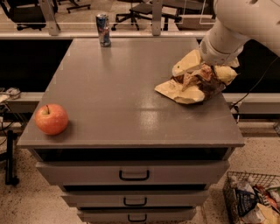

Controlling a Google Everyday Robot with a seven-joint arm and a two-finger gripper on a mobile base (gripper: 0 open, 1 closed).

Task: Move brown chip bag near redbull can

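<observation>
Camera view, nearest first: a wire basket of packets sits on the speckled floor at lower right, with drawer fronts below the worktop. An apple rests at the front left corner. Your tool is at the right side, mid-depth, pressed into the crumpled brown chip bag. It does not have hold yet. The bag lies well apart from the redbull can, which stands upright at the far edge. Judgement: the transfer is not yet made, and you have the whole carry toward the far left remaining. The surface is grey, smooth and faintly glossy. Office chairs stand beyond.
</observation>
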